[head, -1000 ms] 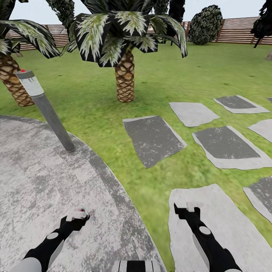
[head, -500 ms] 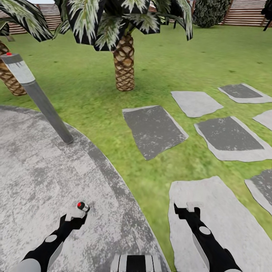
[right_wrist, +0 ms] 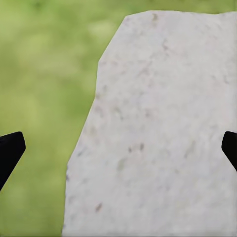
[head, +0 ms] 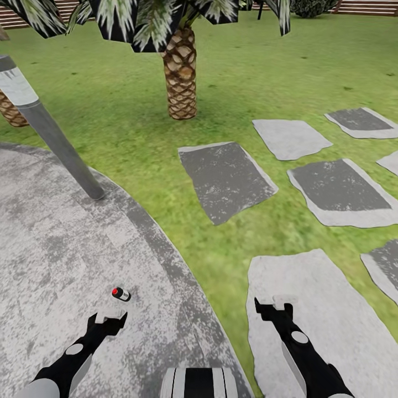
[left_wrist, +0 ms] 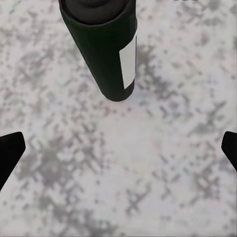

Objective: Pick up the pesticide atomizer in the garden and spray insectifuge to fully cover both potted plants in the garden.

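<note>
garden | lawn (head: 127, 132) | stepping stones (head: 226, 179) | paved patio (head: 55, 249) | palm trees (head: 181, 72)

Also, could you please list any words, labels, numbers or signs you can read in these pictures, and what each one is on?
No readable text.
Atomizer: it has a pale stripe on its dark body, blank as far as can be seen, with no letters or numbers.
Post: it has a pale band near its top, also blank.
Patio and stones: mottling only, no signs.

Black arms, grey-capped wrists
</note>
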{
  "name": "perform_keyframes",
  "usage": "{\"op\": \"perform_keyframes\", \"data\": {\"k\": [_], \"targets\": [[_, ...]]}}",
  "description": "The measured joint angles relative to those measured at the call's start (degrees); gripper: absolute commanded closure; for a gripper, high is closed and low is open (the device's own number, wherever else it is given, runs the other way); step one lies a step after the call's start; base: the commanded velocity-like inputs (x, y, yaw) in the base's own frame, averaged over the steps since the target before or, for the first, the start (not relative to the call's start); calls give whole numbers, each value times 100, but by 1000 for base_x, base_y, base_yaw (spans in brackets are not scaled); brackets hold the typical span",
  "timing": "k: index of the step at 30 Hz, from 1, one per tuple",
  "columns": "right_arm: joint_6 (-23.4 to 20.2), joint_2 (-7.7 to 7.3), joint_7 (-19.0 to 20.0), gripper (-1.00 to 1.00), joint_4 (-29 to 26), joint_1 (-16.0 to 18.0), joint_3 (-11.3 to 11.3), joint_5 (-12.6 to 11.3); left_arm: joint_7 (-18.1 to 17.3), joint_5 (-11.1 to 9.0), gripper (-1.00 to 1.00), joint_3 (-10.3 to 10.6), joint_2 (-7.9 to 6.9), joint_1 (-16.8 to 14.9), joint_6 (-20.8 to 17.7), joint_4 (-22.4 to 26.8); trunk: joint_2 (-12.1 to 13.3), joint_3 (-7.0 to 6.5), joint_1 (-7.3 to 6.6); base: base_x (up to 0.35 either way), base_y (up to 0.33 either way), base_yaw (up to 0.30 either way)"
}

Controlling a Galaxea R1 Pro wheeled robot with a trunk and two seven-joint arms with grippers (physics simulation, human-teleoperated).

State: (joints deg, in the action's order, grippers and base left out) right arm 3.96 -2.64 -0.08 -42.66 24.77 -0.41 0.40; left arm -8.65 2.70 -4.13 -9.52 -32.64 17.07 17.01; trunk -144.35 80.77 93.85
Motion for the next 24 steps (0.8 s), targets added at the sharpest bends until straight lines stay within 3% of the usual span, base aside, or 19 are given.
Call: {"op": "perform_keyframes", "data": {"k": [24], "targets": [[0, 0, 3, -100, 0, 0, 0, 0, 17, 0, -100, 0, 0, -2, 35, 0, 0, 2, 0, 71, 29, 0]]}}
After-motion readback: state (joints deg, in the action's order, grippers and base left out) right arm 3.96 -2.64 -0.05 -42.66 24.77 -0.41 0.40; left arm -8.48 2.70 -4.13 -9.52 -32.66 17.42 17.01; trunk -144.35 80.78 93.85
